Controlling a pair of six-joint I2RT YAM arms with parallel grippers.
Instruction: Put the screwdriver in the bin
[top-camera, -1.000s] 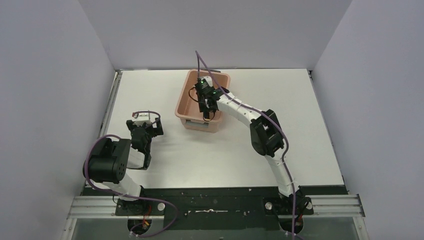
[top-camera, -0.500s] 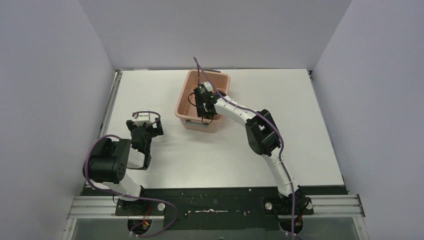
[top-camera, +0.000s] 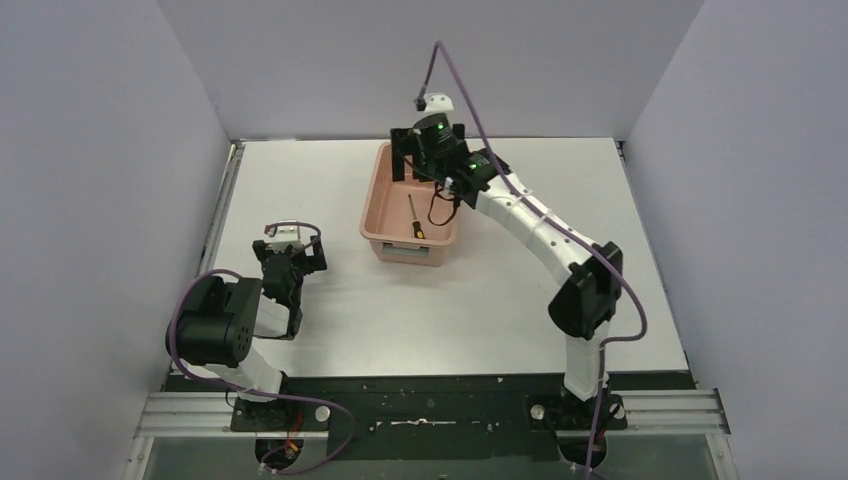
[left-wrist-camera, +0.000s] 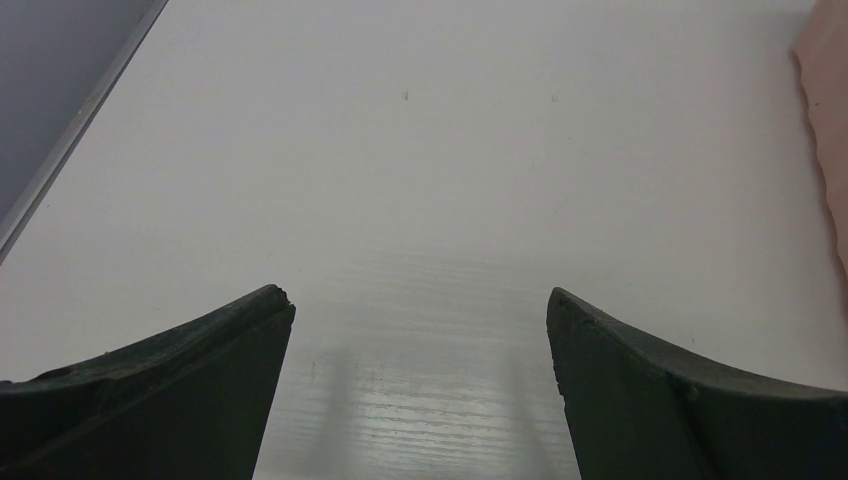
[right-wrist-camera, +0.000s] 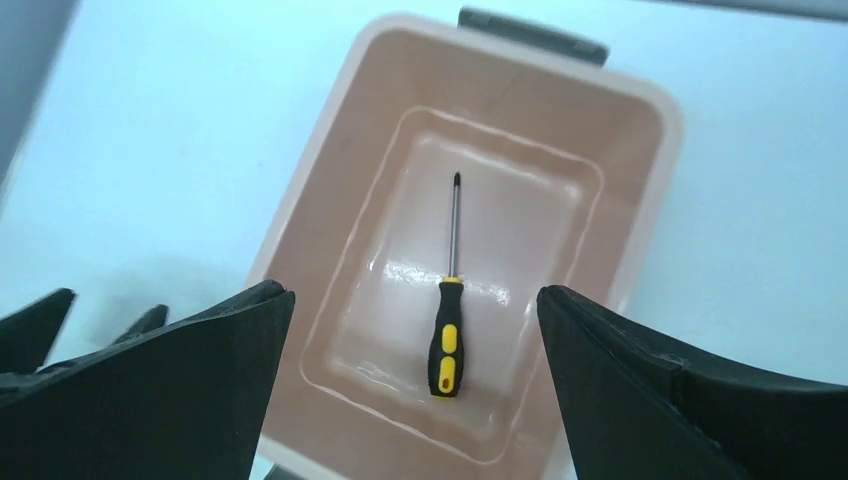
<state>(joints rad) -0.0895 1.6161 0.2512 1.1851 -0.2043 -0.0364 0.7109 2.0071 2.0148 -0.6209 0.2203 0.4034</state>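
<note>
The screwdriver lies flat on the floor of the salmon-pink bin, about midway between the two long walls and roughly in line with them, touching neither. Its black-and-yellow handle sits towards one short end and the thin dark shaft points at the other, where a grey tab sticks out from the bin's rim. Nothing else is in the bin with it. The right hand hangs above the bin with its fingers spread wide, well clear of the screwdriver and gripping nothing; from overhead it sits over the bin's far end, the white arm reaching across to it from the bin's right side. The bin stands on the white worktop. Off to the bin's left and nearer the arm bases, well apart from it, the left hand is held low over bare worktop, its fingers parted too, with nothing between them.
</note>
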